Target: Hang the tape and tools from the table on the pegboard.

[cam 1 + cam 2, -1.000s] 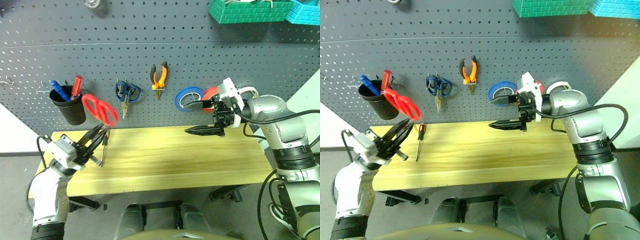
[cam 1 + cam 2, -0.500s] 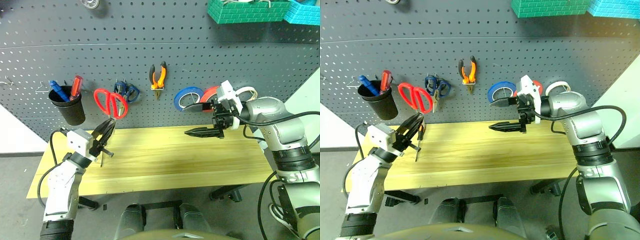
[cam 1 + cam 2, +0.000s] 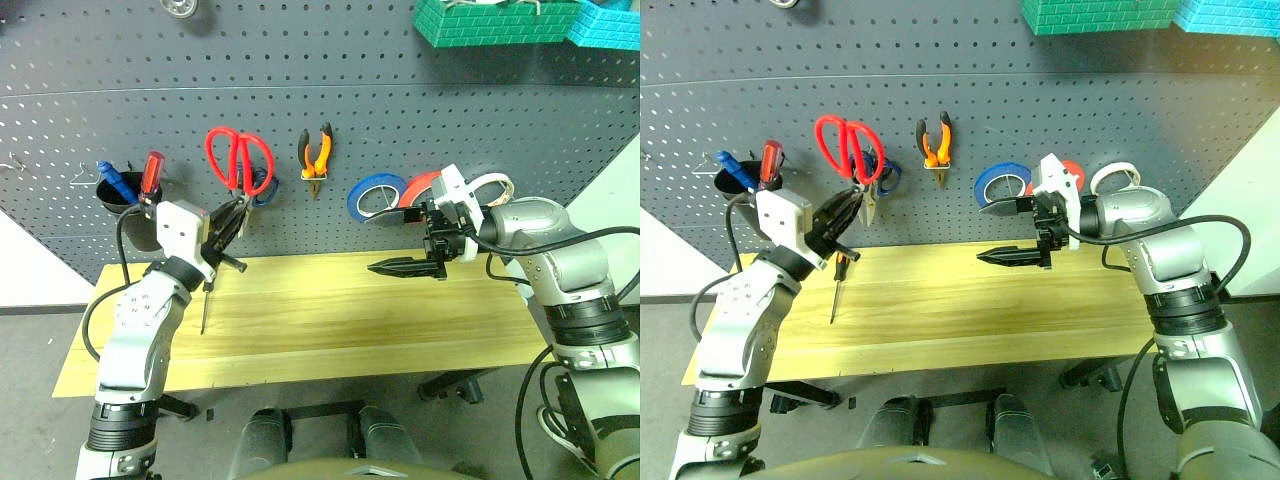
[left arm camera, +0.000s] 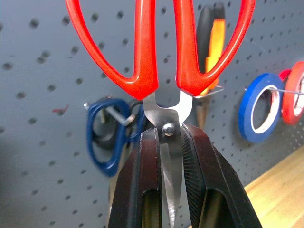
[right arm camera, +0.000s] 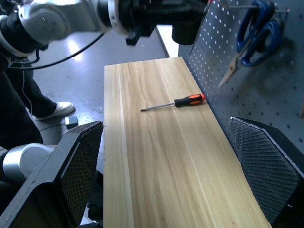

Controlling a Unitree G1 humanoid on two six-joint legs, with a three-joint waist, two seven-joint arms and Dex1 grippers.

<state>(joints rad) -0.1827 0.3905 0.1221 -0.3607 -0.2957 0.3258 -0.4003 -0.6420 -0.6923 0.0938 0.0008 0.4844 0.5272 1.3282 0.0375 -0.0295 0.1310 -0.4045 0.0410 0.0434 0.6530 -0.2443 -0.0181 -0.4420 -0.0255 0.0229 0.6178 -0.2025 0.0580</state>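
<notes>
Left gripper jaws pinch the red scissors at the pivot, handles up against the pegboard by the blue scissors; thin grip could let them swing and miss the hook; right gripper jaws wide, empty.

The red-handled scissors are held upright against the pegboard, handles uppermost, gripped at the blades by the closed left gripper. Blue-handled scissors are partly hidden behind them. Pliers and tape rolls are seen hung on the pegboard. A slim screwdriver is seen lying on the table. The right gripper is held wide apart over the table, nothing between its fingers.
</notes>
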